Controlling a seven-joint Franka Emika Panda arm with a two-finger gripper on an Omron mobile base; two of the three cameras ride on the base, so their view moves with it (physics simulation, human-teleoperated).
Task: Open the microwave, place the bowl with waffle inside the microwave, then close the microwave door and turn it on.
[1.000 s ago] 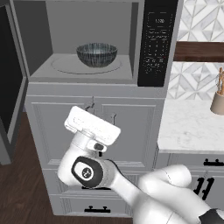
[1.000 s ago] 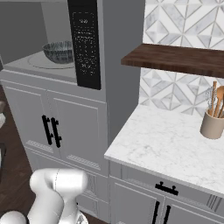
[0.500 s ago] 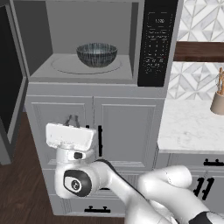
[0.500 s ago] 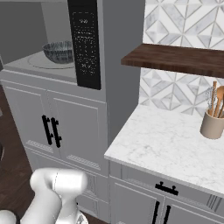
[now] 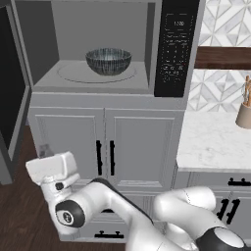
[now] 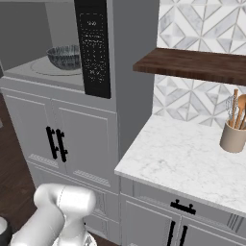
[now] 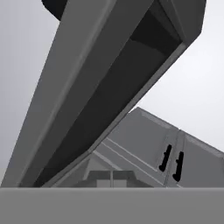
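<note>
Microwave (image 5: 105, 49) cavity stands open. The bowl (image 5: 108, 61) sits upright on the round turntable (image 5: 73, 73), roughly centred, so it should clear the door frame once the door swings shut. Waffle is not discernible inside the bowl from either base view.

Microwave door (image 5: 12, 93) hangs swung out at the far left of the left base view, dark glass facing the cavity. In the hand view its grey frame and dark window (image 7: 109, 87) run diagonally across, seen from below; the grey cabinet doors (image 7: 175, 153) with black handles lie behind.

Pincer (image 7: 113, 179): the tips sit together at the bottom of the hand view, closed right down with nothing between them. Judgement: closed fingers make a blunt pusher, and the hand sits low beside the door's lower edge, which suits nudging the door shut as the next step.

Keypad strip (image 5: 176, 46) on the right side: a small lit display and rows of pale key labels, too small to read. No brand marking legible.

Utensil pot (image 6: 234, 134) stands on the marble surface (image 6: 182, 163), well apart.
</note>
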